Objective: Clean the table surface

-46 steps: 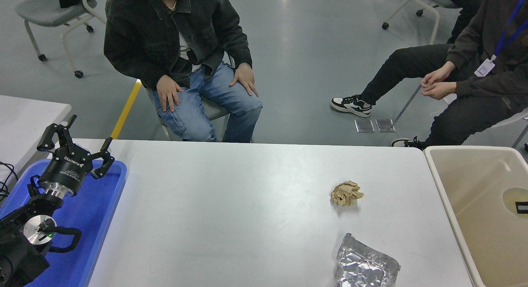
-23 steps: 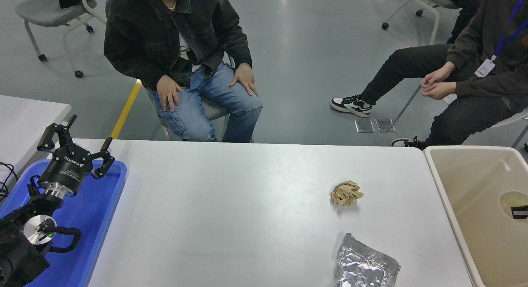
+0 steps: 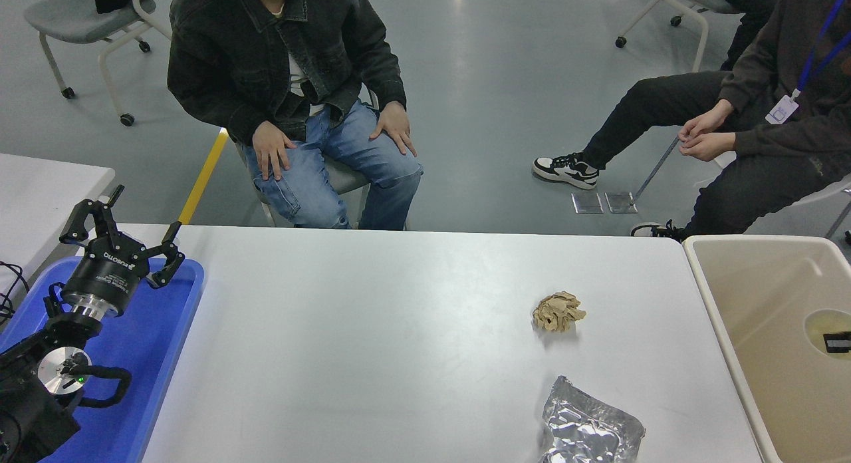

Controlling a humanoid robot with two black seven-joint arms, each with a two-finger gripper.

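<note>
The table surface (image 3: 372, 330) is a wide white-grey top filling the lower middle of the head view. A crumpled brown paper ball (image 3: 558, 311) lies on it right of centre. A crumpled silver foil wrapper (image 3: 588, 426) lies near the front edge, below the ball. My left gripper (image 3: 123, 223) is open and empty, parked over the blue tray at the lower left, far from both pieces. My right arm is out of view.
A blue plastic tray (image 3: 166, 330) lies at the table's left end. A beige rectangular bin (image 3: 771, 330) stands off the right end. One person sits at the far side (image 3: 292, 84), hands on knees; another sits at the upper right (image 3: 764, 117).
The small dark shape in the bin's bottom has shifted slightly. Nothing else has moved.
</note>
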